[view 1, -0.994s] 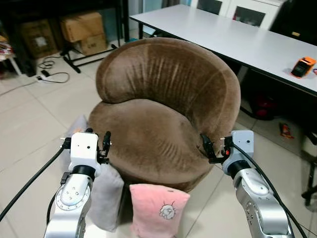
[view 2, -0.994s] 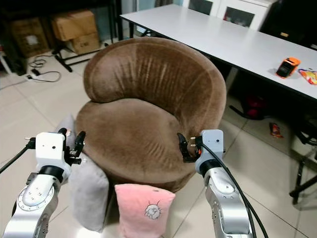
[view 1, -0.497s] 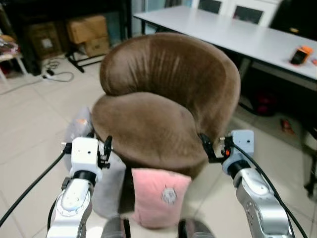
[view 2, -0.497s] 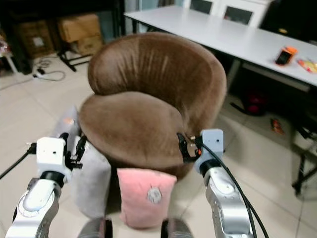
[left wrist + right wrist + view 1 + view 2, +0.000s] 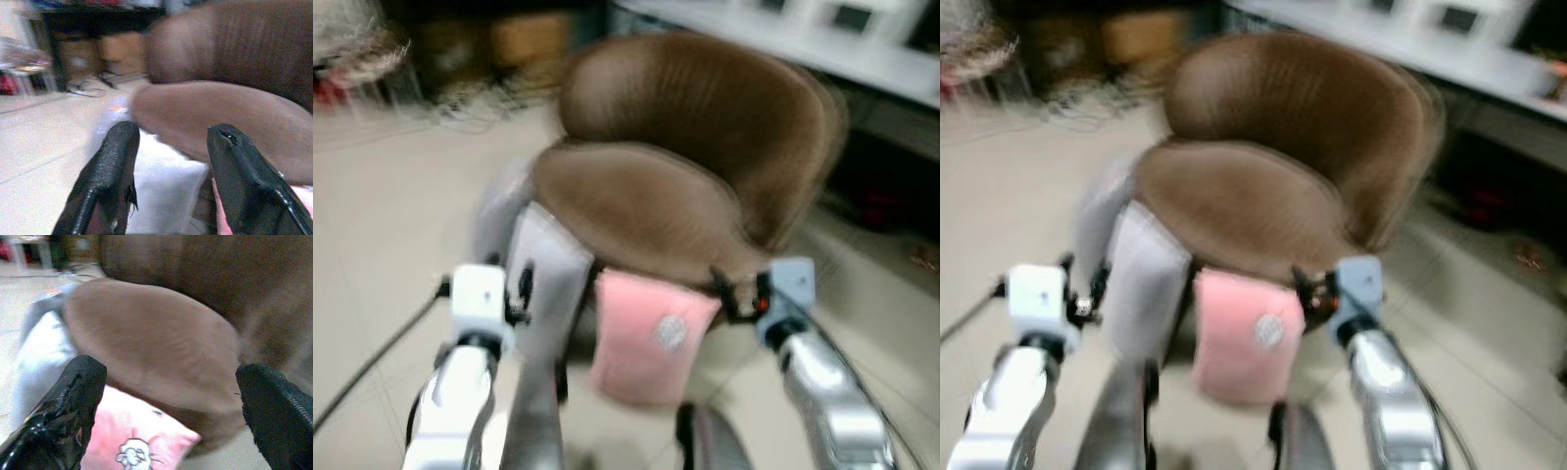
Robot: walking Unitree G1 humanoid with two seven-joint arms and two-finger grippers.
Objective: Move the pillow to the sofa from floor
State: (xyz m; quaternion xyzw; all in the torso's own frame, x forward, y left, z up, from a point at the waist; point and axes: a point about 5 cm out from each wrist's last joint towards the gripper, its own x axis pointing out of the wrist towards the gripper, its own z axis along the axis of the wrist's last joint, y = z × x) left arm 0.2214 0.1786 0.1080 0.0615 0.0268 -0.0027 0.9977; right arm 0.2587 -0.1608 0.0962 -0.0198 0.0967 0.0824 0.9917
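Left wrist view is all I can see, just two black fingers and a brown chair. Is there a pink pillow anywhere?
Observer: Yes, a pink pillow stands on the floor, leaning against the front of the brown sofa chair.
Operator: Does it have a picture on it?
Observer: The right wrist camera shows a small white cartoon drawing near one corner.
Operator: Is the other gripper holding it?
Observer: No, the right gripper is open with nothing between its fingers, above the pillow.
Operator: Any more pillows?
Observer: A grey pillow leans against the chair on the pink one's left, just ahead of the left gripper.
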